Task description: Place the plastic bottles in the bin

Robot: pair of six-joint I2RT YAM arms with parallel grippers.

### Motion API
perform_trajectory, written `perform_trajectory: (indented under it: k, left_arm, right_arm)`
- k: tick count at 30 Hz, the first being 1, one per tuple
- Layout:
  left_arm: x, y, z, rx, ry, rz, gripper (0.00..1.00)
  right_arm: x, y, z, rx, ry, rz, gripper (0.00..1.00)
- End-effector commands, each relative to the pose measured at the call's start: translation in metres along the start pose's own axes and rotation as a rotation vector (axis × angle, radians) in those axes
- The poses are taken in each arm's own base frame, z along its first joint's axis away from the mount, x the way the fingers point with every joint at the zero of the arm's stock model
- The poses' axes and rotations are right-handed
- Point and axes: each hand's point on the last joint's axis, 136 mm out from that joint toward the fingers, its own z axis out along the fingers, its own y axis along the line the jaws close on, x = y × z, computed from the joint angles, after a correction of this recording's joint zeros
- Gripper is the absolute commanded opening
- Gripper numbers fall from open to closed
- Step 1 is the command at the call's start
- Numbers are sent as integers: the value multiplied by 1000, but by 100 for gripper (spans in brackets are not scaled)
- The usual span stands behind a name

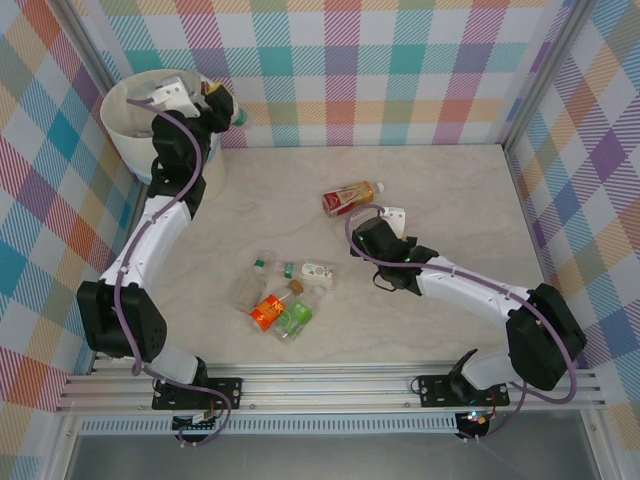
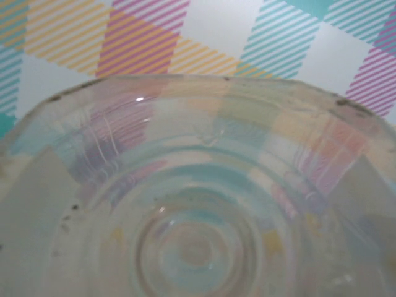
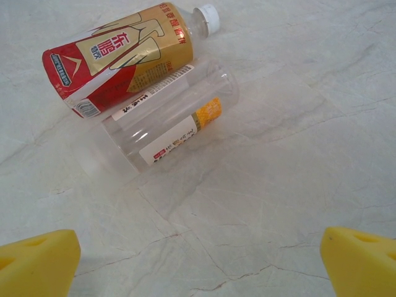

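In the overhead view, the cream-white bin stands at the far left corner of the tabletop. The left fingers are up at its right rim, pinching a green-capped bottle. I cannot tell whether that bottle hangs over the opening or just outside it. The right fingers sit low, just beside a red-and-gold bottle lying right of centre. Four more bottles lie bunched nearer the arms: a clear one with a green cap, a white-labelled one, an orange-labelled one and a green-labelled one. The white lettering on the orange label is too small to read.

At the left wrist, the held bottle's ringed clear base sits right against the lens, with the plaid wall behind.

At the right wrist, the yellow fingers are spread wide, with bare marbled tabletop between them. Beyond lies the red-and-gold bottle, white cap to the upper right, its label bearing large characters 东鹏. Touching it is a clear bottle with a white-and-orange label, its print unreadable.
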Motion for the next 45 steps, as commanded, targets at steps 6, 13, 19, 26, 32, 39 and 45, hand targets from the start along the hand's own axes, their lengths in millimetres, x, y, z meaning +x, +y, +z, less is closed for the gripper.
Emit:
perform_trajectory:
  k: [6, 13, 19, 26, 32, 39, 45]
  left_arm:
    - [-61, 43, 24, -101, -129, 132, 62]
    - [-74, 83, 36, -145, -62, 58, 63]
    - [-53, 99, 44, -170, 43, 111, 63]
    - [-34, 122, 54, -194, 109, 27, 67]
    - [-20, 131, 62, -226, 162, -49, 82]
    - [-34, 131, 55, -272, 156, -100, 100]
    - [-38, 121, 44, -249, 164, -145, 100]
  right_arm:
    - [-11, 1, -5, 4, -20, 9, 100]
    - [-11, 2, -5, -2, -16, 22, 100]
    - [-10, 5, -4, -7, -9, 32, 100]
    - [-14, 6, -6, -11, -9, 38, 100]
    - [-14, 5, -8, -12, -12, 42, 100]
    - [-15, 4, -9, -14, -18, 43, 100]
    - [-12, 3, -8, -11, -14, 41, 100]
